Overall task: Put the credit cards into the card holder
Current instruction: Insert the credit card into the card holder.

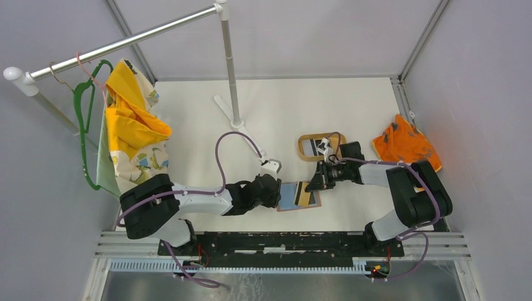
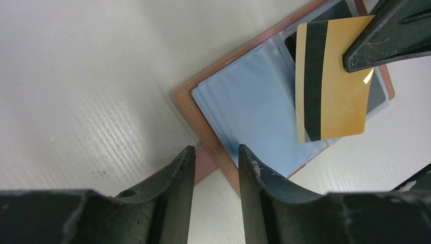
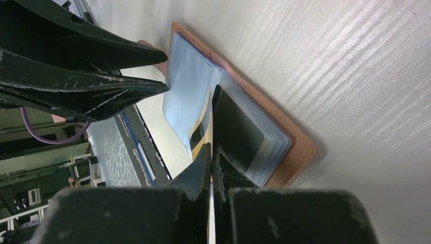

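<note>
Robot lab cell, grey walls (image 1: 483, 63), aluminium rails (image 1: 458, 244)

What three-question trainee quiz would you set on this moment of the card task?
1. True or false: the right tool is shut on a gold card.
2. Multiple choice: the card holder is A) folded shut, B) lying open on the table, C) lifted clear of the table.
3. Short answer: which tool has its jaws apart at the holder's left edge?

Key: 1 true; 2 B; 3 the left tool.
</note>
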`<state>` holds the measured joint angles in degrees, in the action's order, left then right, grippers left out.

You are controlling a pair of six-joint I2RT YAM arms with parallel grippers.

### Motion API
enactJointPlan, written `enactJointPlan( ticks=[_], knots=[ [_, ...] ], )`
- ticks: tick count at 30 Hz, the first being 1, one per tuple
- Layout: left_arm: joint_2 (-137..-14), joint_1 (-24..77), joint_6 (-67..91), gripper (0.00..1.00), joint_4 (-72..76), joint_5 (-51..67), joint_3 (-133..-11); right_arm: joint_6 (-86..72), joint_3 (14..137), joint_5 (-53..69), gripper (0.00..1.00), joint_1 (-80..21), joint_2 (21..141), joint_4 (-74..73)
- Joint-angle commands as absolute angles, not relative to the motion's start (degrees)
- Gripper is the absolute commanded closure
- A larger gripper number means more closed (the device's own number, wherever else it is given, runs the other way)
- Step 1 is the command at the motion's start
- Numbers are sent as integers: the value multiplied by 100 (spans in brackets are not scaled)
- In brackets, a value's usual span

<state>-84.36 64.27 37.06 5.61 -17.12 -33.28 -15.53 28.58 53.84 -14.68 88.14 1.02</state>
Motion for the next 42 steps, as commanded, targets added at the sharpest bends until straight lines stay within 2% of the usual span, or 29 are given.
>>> enactJointPlan(
  ticks=[1,8,17,24,34,42],
  knots=[
    [-8641,6458,3665,58,409,-1984,-3565,-1252,3108,5171,99,-1548,8960,-239],
    [-8904,6460,3554,62,404,-2054,-3709,-1172,3241,5108,97,-1608,9039,-491],
    [-9011,6452,3465,63,404,-2092,-3797,-1148,3382,4958,95,-1669,9111,-731],
    [-8984,6455,3446,63,419,-2109,-3807,-1181,3497,4714,90,-1721,9122,-984],
    [-8737,6455,3421,63,730,-2048,-3572,-525,4310,4418,98,-1724,9682,-2343],
    [-8555,6453,3375,64,795,-2039,-3493,-652,4521,4136,100,-1760,9784,-2511]
  ],
)
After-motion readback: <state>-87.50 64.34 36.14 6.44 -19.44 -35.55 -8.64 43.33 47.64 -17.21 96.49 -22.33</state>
